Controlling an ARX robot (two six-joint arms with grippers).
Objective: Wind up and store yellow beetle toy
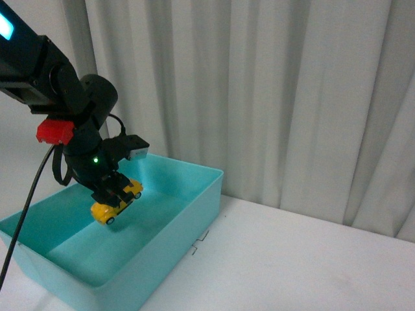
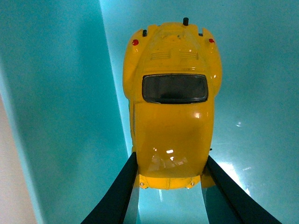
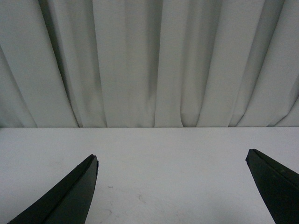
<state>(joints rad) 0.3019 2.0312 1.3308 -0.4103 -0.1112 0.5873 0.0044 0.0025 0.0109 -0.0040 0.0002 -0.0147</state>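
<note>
The yellow beetle toy (image 1: 117, 201) sits clamped between the 2 dark fingers (image 2: 116, 196) of the left gripper (image 1: 115, 193). In the left wrist view the fingers press its flanks at one end, and the roof and dark window face the camera. The toy hangs tilted, with one end lower, inside the turquoise bin (image 1: 170, 256) near the bin's far-left wall. Whether its wheels touch the bin floor I cannot tell.

The left arm (image 1: 61, 91) reaches down from the upper left, its wrist bent steeply over the bin.

The bin stands at the near-left corner of the white table (image 1: 305, 259).

The right gripper (image 3: 170, 161) is spread wide above bare tabletop, facing the curtain (image 3: 149, 60).
</note>
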